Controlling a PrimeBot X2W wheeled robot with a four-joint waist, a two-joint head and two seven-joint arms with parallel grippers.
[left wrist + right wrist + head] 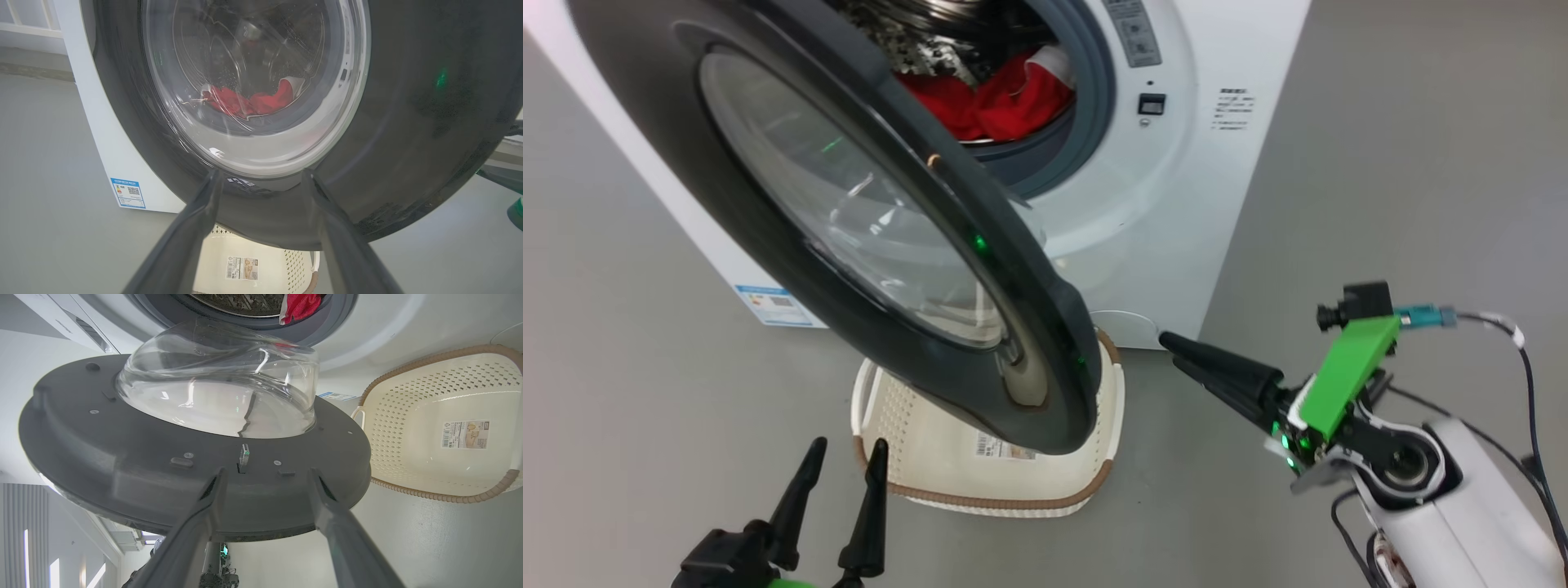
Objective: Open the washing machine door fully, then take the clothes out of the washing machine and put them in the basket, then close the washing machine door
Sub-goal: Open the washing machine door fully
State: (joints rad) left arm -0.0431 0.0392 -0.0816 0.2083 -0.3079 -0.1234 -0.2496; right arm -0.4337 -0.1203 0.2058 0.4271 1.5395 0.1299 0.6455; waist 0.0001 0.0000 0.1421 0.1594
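Head view: red clothes (1001, 104), perhaps crumpled

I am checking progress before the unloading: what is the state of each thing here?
Round black-rimmed glass washing machine door: swung open, unheld.
Red fabric clothes: inside the white washing machine.
Cream perforated plastic basket: empty, on floor below door.
Left gripper: fingers open, empty.
Right gripper: fingers open, empty.

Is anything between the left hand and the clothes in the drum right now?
Yes. The washing machine door, only partly open, stands between the left hand and the clothes; the left wrist view sees them through its glass. The door also hangs over the basket.
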